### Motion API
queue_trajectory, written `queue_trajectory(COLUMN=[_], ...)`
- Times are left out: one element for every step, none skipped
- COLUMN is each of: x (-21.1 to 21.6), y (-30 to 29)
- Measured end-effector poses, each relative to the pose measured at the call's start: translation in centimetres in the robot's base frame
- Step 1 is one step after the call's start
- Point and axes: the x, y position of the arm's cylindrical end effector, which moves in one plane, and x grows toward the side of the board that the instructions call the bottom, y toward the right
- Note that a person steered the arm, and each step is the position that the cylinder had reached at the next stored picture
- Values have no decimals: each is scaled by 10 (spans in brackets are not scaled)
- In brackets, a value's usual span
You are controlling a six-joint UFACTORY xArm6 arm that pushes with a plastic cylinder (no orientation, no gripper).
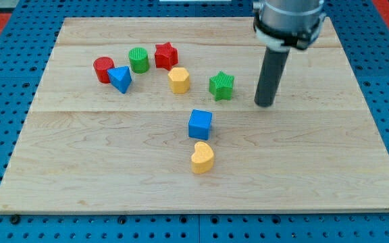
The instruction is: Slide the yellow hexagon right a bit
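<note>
Yellow hexagon (179, 79): a short six-sided block, flat pale-yellow top, darker orange-yellow side faces; it sits upright in the upper middle of the counter (80, 169).
Neighbours: red star (166, 55) just up and left of it; green cylinder (138, 60) further left; green star (221, 86) near on the view's right, apart from it.
Left group: red cylinder (103, 69) touching or just beside the blue triangle (120, 79); I cannot tell which.
Lower pair: blue cube (200, 124) below the hexagon, with a yellow heart (202, 157) just beneath the cube.
My tip (265, 104): on the counter to the view's right of the green star, well apart from the hexagon, touching no block.
Fingers: the arm has none, just the dark rod.
</note>
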Motion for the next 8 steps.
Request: queue_trajectory(x=[-24, 3, 1, -35, -62, -46, -33, -20], y=[-27, -59, -101, -56, -91, -119, -122, -93])
